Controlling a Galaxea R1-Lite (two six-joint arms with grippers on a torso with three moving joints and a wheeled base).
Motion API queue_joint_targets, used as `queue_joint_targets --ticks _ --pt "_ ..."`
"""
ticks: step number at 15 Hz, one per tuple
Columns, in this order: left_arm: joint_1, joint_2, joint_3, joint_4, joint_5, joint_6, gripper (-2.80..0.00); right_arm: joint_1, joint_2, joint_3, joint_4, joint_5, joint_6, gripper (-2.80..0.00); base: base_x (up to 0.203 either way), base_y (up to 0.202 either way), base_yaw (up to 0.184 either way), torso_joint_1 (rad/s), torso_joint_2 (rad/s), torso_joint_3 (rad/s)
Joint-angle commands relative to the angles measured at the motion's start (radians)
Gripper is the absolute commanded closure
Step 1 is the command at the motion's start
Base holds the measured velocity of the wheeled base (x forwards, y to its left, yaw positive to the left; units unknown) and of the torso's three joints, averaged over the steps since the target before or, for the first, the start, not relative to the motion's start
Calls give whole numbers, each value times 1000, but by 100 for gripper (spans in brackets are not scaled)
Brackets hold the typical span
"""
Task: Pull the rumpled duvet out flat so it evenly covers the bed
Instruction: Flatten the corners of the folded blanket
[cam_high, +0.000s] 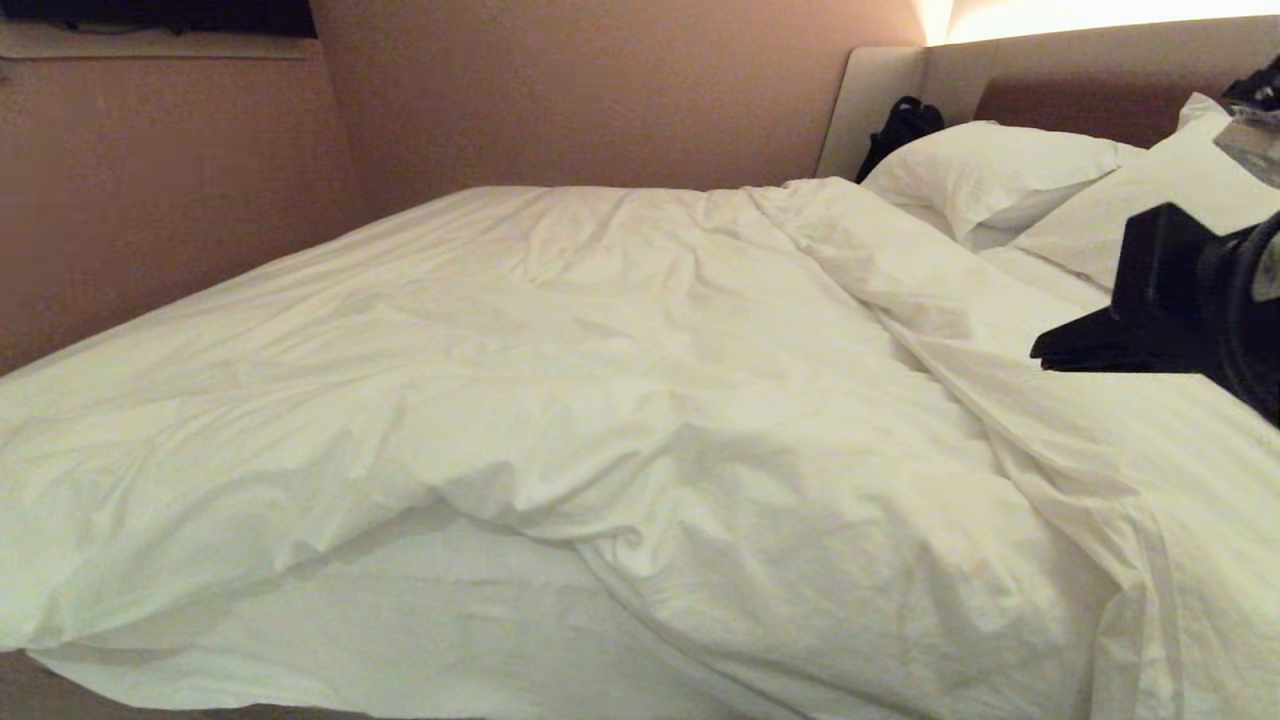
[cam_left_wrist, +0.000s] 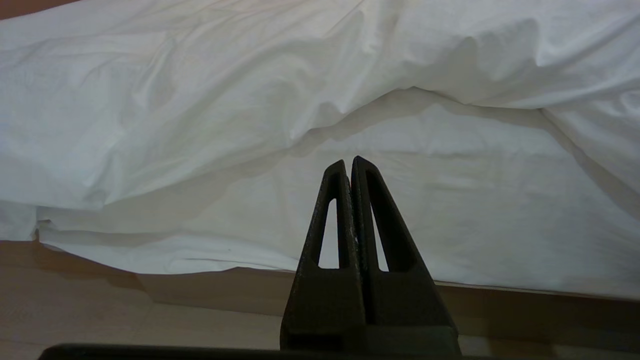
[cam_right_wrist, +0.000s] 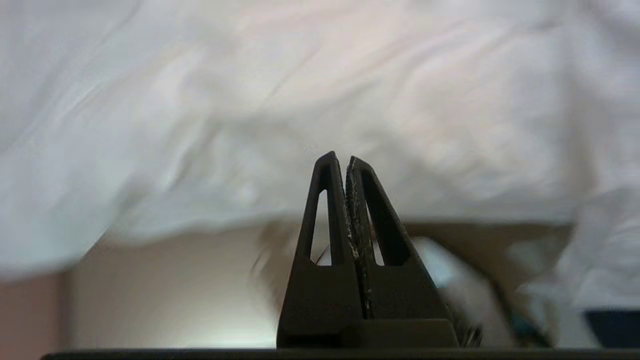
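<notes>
While both jaws sit pressed together, puffy creased duvet (cam_high: 560, 380), smooth sheeted bed (cam_high: 400, 640), right gripper (cam_high: 1045, 350) above.

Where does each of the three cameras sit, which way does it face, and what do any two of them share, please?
Head view: from the robot's head, down across the puffy white rumpled duvet toward the plump white pillows; the right gripper enters from the right.
Left wrist view: behind the shut left gripper, low beside the bed, facing the duvet edge and the thin white mattress sheet.
Right wrist view: behind the shut right gripper, facing blurred white bedding.
Shared: head and left wrist views both show the duvet edge over the bare sheet.
</notes>
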Motion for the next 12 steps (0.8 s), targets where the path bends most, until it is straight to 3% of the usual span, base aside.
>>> queue_joint_targets --ticks 1,4,7,10,12 --pt "0 0 0 -2 0 0 0 22 -20 83 -317 -607 -53 0 0 0 0 0 0 0" --pt "0 0 0 -1 0 0 0 45 -60 218 -506 -614 -228 0 0 0 0 0 0 0" --pt "0 0 0 -1 0 0 0 58 -113 398 -700 -598 -455 0 0 0 0 0 0 0" --pt "0 0 0 0 0 0 0 63 -158 577 -971 -528 -688 0 0 0 0 0 0 0" --pt "1 0 0 -1 0 0 0 91 -152 678 -1146 -496 -793 0 0 0 0 0 0 0"
